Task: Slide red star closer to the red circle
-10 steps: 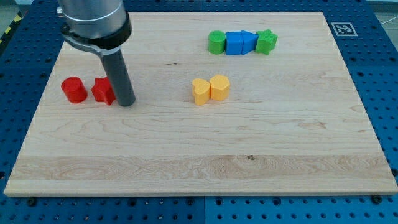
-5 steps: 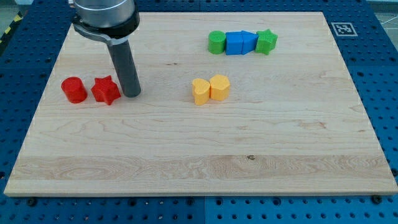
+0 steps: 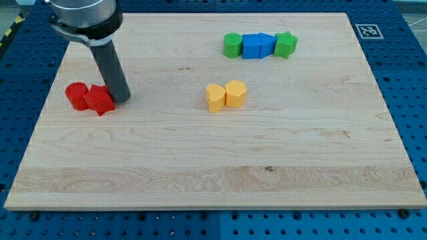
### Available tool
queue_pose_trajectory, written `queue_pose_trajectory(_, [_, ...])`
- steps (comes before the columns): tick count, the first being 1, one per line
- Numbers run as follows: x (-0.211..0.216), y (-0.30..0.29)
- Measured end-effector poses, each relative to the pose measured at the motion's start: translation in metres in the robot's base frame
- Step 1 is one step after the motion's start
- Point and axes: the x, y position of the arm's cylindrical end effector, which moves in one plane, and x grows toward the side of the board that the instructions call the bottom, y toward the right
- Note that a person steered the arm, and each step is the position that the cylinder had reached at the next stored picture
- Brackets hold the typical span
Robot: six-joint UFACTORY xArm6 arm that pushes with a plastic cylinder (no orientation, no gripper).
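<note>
Red star (image 3: 99, 101): lying near the left edge of the board, touching the red circle (image 3: 77, 95) on its left side.
Handling: probably light, stiff, sliding easily; no holding, only pushing on its right face.
The tip (image 3: 121, 99): plain rod without jaws, standing just right of the star.

The red star (image 3: 99, 100) is seen touching the red circle (image 3: 77, 95) near the view's left edge of the wooden board (image 3: 200, 160). My tip (image 3: 121, 99) is placed just at the star's right side, probably touching it. Two yellow blocks (image 3: 225, 95) are found near the middle.
</note>
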Motion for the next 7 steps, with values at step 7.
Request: queue_pose_trajectory(7, [-0.014,-0.004])
